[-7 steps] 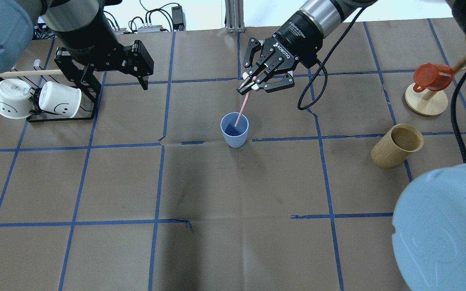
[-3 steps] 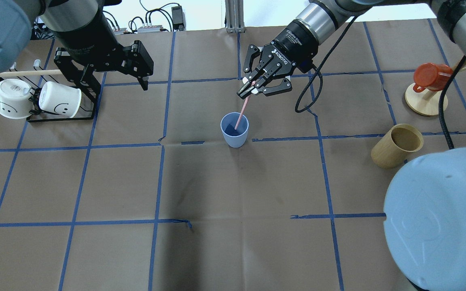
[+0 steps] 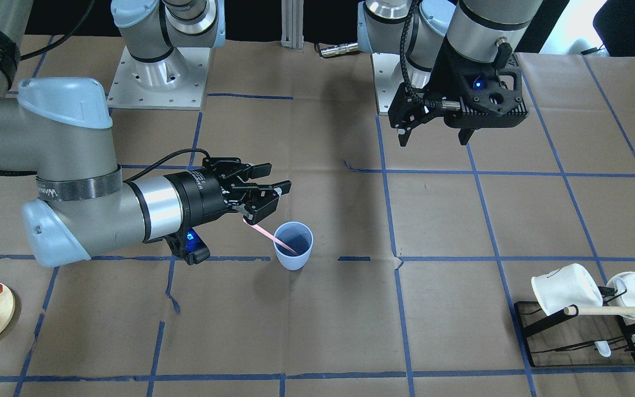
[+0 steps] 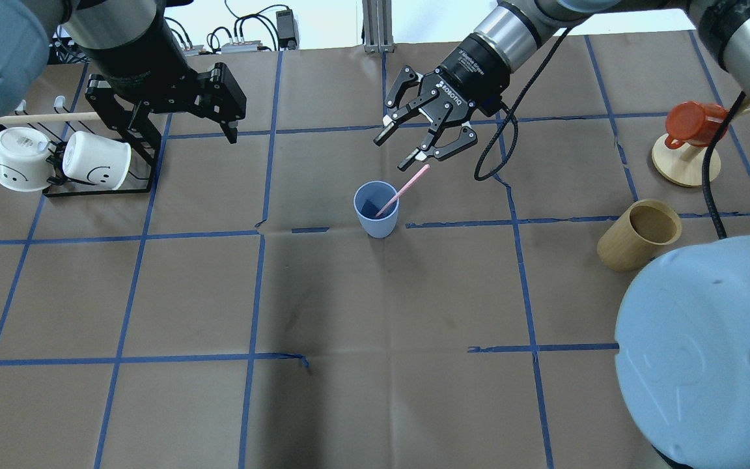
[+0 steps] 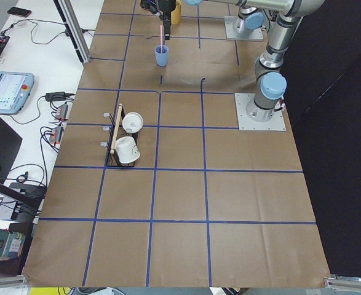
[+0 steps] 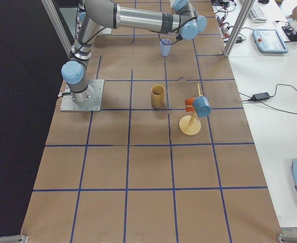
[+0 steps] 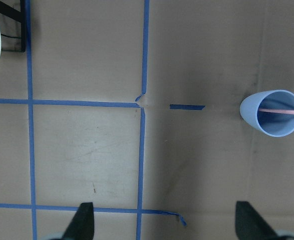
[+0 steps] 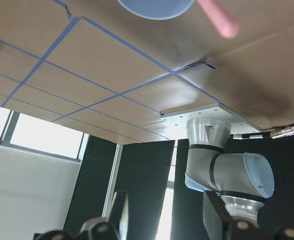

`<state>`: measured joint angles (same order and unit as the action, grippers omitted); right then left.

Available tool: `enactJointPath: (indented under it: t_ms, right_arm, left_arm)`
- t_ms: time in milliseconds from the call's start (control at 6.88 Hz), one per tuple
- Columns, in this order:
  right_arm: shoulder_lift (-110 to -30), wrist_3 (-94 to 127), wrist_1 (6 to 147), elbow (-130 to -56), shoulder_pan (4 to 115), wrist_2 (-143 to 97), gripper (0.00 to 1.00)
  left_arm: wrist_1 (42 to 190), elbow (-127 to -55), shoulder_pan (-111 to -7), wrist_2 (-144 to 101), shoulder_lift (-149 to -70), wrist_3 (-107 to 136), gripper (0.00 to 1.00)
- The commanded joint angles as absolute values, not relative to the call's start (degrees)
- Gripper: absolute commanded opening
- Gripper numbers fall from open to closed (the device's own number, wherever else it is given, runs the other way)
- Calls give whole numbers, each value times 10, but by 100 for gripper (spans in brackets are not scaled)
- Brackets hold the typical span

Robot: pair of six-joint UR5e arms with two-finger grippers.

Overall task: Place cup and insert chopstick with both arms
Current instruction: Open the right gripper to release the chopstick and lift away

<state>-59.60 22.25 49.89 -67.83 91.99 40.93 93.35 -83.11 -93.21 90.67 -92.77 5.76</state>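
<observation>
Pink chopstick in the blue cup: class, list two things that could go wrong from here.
The chopstick leans on the rim of the blue cup, its top close to the open jaws of the right gripper; moving that arm could knock it out. Much of it overhangs one side, so it might tip the cup.

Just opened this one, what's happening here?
The pink chopstick stands tilted in the blue cup at mid-table, leaning on its rim. The right gripper is open just above the chopstick's top end, not gripping it. The left gripper is open and empty, hanging off to the side near the rack with two white cups. Cup placed and chopstick in, so the task looks about done.
</observation>
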Motion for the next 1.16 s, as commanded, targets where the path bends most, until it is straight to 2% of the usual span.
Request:
enactJointPath:
  t_ms: [0,291,726,1017]
  right_arm:
    - [-601,228,502,-676,919,409,98]
    - [-643,229,544,-679,917,443,99]
    - [-754,206,704,-720,915,702,99]
    - [-814,136,734,-749,914,799,99]
  left_arm:
    - [933,-829,-933,905,-929,57,100]
    - [933,-829,-932,908,-929,58,100]
    - [933,-831,-932,908,-927,58,100]
    - [934,-831,-932,909,-926,58,100]
